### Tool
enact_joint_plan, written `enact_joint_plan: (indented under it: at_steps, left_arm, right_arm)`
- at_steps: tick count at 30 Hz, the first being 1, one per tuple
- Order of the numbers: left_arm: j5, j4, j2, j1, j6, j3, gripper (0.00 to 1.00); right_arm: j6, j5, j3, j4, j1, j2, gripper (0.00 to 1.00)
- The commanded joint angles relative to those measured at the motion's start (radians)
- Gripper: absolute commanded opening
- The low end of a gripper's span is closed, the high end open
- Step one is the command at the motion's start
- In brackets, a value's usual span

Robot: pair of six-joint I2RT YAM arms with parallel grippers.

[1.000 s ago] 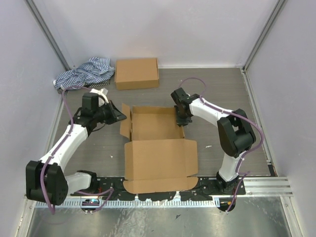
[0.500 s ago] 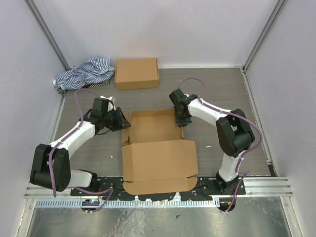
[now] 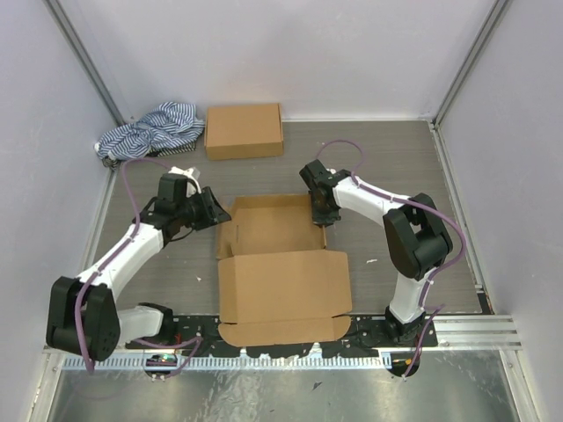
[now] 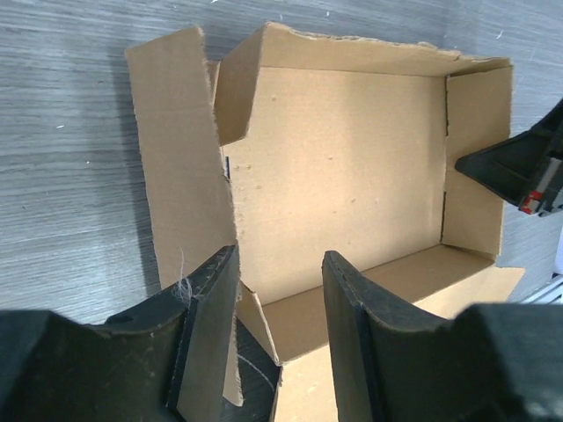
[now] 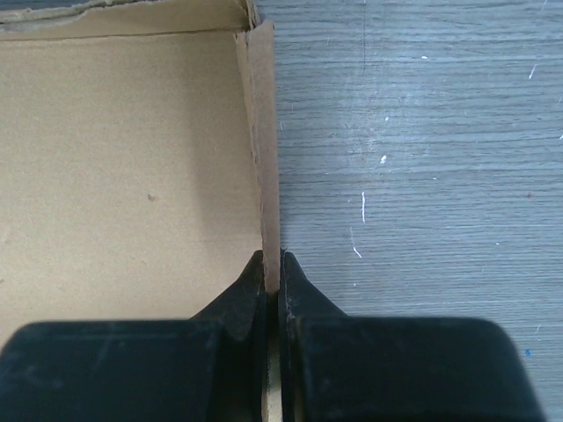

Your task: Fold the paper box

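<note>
- Top view: paper box (image 3: 273,224) lying open in the middle of the table (image 3: 387,158), tray walls raised, big lid flap (image 3: 283,286) spread flat toward the arm bases.
- At the tray's left wall, the left gripper (image 3: 217,211) with jaws apart; at the tray's right wall, the right gripper (image 3: 320,214) clamped on the cardboard.
- At the far edge, well apart from both arms: a closed cardboard box (image 3: 244,130) and, just beside it on the left, a crumpled striped cloth (image 3: 149,127).
- Left wrist view: left gripper (image 4: 277,264) spread wide over the near-left corner of the paper box (image 4: 343,167). One finger above the outward-splayed side flap (image 4: 180,167), the other above the tray floor. Nothing gripped; contact with the cardboard impossible to tell.
- Same view: right gripper (image 4: 519,167) at the opposite wall.
- Right wrist view: right gripper (image 5: 272,264) closed tight on the upright right wall (image 5: 261,132) of the paper box (image 5: 132,176). Tray floor to the left, bare table (image 5: 422,158) to the right.
</note>
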Motion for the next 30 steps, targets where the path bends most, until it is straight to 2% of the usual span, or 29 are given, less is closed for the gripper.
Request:
enact_joint_plan:
  at_steps: [1, 8, 12, 17, 24, 30]
  left_arm:
    - [-0.021, -0.030, -0.056, -0.004, 0.003, 0.028, 0.50]
    - [-0.155, -0.136, -0.128, 0.008, 0.022, 0.098, 0.51]
    - [-0.237, -0.150, -0.231, 0.081, -0.006, 0.085, 0.51]
    - [-0.179, -0.101, -0.359, 0.215, -0.066, 0.023, 0.53]
    - [-0.116, -0.051, -0.369, 0.277, -0.123, -0.009, 0.56]
    - [0.101, 0.226, -0.299, 0.324, -0.306, -0.115, 0.55]
  right_arm:
    - [0.002, 0.022, -0.015, 0.007, 0.006, -0.012, 0.01]
    - [-0.012, -0.030, -0.042, 0.035, 0.004, -0.062, 0.01]
    - [-0.019, -0.130, -0.080, 0.089, -0.042, -0.120, 0.01]
    - [-0.053, -0.392, -0.151, 0.191, -0.178, -0.218, 0.01]
    - [-0.084, -0.560, -0.140, 0.209, -0.285, -0.299, 0.01]
    - [-0.057, -0.727, -0.165, 0.264, -0.350, -0.340, 0.01]
